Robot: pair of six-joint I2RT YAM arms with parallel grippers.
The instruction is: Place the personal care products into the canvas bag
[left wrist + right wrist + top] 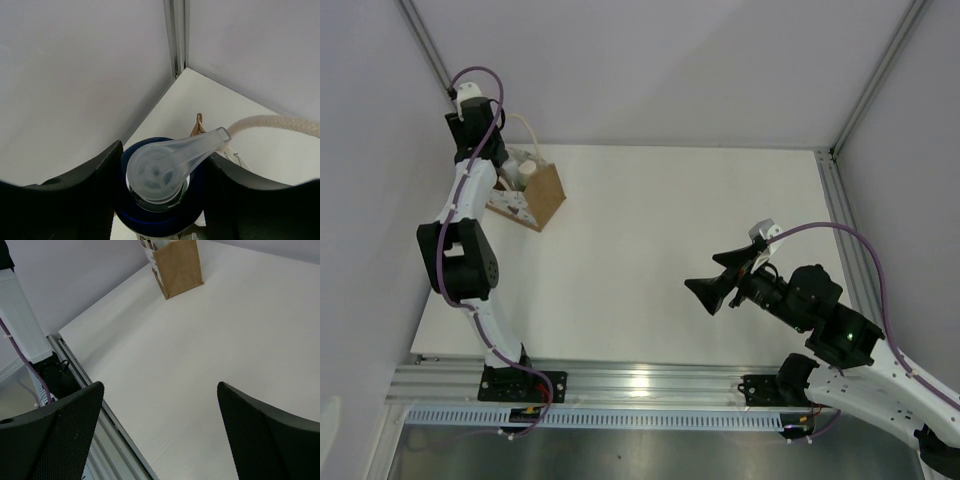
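Clasping the bottle (157, 175) by its rigid cap (150, 225), the left gripper (163, 159) holds light, likely slick plastic. The right gripper (160, 386) — spread, empty.

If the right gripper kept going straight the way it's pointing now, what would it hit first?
Most likely the bare table: the right gripper, jaws open, angles down at white surface. The canvas bag stands farther along, so it probably wouldn't be reached first, though depth is unclear.

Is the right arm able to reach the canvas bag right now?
Doubtful: the table between is bare, but the canvas bag sits in the far left corner, with the left gripper at its top.
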